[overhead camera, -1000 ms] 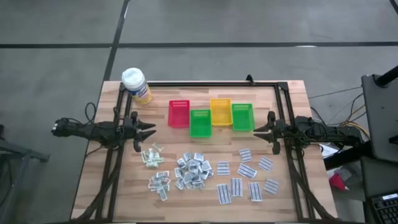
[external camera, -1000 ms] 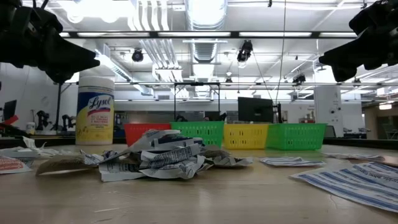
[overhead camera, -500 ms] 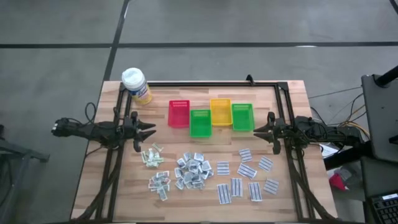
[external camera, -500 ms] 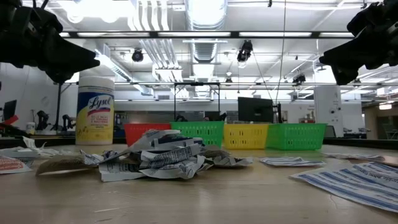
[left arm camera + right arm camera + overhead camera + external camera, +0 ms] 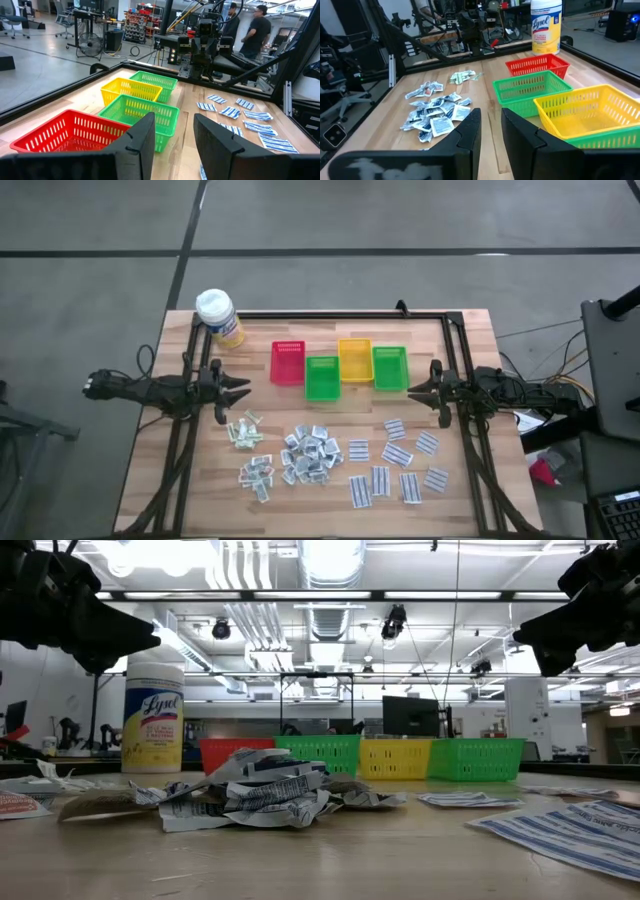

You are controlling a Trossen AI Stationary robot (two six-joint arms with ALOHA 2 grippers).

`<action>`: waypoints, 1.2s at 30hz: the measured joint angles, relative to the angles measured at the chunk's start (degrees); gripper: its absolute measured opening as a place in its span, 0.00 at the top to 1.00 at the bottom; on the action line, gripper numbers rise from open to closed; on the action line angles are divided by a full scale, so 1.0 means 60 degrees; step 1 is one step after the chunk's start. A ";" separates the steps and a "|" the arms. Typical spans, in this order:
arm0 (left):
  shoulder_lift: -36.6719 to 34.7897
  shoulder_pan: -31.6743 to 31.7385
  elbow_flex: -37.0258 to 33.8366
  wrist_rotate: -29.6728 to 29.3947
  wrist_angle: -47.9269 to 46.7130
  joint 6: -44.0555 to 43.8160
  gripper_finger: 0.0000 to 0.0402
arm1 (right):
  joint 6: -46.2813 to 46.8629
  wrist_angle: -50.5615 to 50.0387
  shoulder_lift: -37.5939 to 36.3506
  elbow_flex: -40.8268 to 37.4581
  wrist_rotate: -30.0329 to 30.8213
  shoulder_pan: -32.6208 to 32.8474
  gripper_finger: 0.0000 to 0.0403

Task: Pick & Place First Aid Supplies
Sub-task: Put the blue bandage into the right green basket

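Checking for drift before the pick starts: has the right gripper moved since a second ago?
No. In the high view the right gripper sits at the same spot beside the right-hand green bin as before, above the table and holding nothing.

**Both arms level, nothing gripped**

The left gripper points inward toward the right gripper, fingers parted and empty. The right arm mirrors it, its fingers narrowly apart, holding nothing.
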 joint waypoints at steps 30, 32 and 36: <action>0.0000 0.0003 0.0000 -0.0075 0.0004 0.0002 0.67 | 0.1548 0.0680 0.0186 0.1011 0.0012 0.0002 0.85; -0.0002 0.0003 0.0000 -0.0108 0.0004 -0.0002 0.67 | 0.1385 0.0643 0.0515 0.1502 0.0008 0.0004 0.85; 0.0000 0.0003 0.0000 -0.0112 0.0004 0.0000 0.67 | 0.0573 0.0448 0.1701 0.2670 0.0004 0.0004 0.85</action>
